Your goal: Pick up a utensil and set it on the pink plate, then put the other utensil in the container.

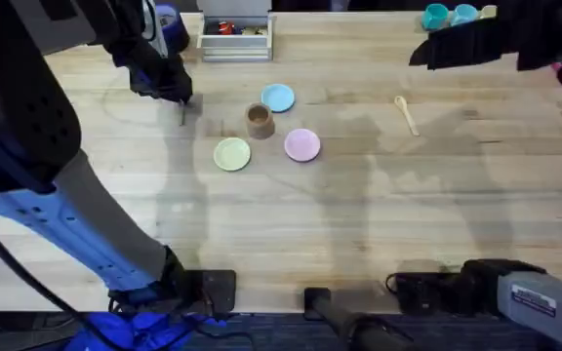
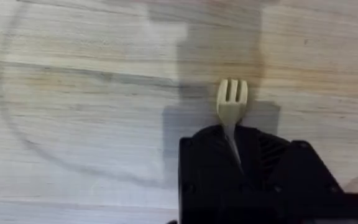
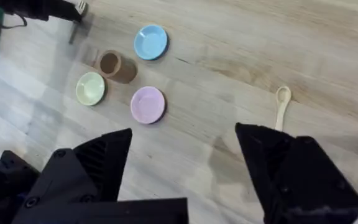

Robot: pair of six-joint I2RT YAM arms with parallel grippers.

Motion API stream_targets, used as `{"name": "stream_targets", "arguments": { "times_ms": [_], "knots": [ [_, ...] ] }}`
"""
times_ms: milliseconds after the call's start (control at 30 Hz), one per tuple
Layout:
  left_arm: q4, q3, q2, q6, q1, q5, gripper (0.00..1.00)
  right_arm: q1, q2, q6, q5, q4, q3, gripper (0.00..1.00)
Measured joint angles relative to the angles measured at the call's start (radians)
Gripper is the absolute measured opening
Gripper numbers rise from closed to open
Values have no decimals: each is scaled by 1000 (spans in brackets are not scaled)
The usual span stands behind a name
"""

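Note:
My left gripper (image 1: 179, 95) hangs at the far left of the table, left of the plates, shut on the handle of the wooden fork (image 1: 183, 113). In the left wrist view the fork's tines (image 2: 232, 98) stick out beyond the gripper (image 2: 232, 134), just above the bare wood. The pink plate (image 1: 302, 144) (image 3: 148, 104) lies mid-table with nothing on it. The tan cup (image 1: 259, 120) (image 3: 110, 63) stands upright just left of and behind it. To the right lies the wooden spoon (image 1: 405, 113) (image 3: 282, 106), flat on the table. My right gripper (image 1: 427, 54) (image 3: 184, 134) is raised at the far right, open and holding nothing.
A light blue plate (image 1: 278, 97) and a pale yellow plate (image 1: 231, 154) flank the cup. A white bin (image 1: 234, 37) with small items and a dark blue tub (image 1: 169, 19) sit at the back. Teal cups (image 1: 437, 15) stand at the back edge, right of centre.

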Motion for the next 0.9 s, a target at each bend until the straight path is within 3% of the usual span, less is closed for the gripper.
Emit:
{"name": "stream_targets", "arguments": {
  "times_ms": [600,900],
  "knots": [
    [8,0,-1,0,0,1,44,0,0,0,0,-6,0,996],
    [69,-33,-41,1,0,35,43,0,0,0,0,-7,0,996]
  ]
}}
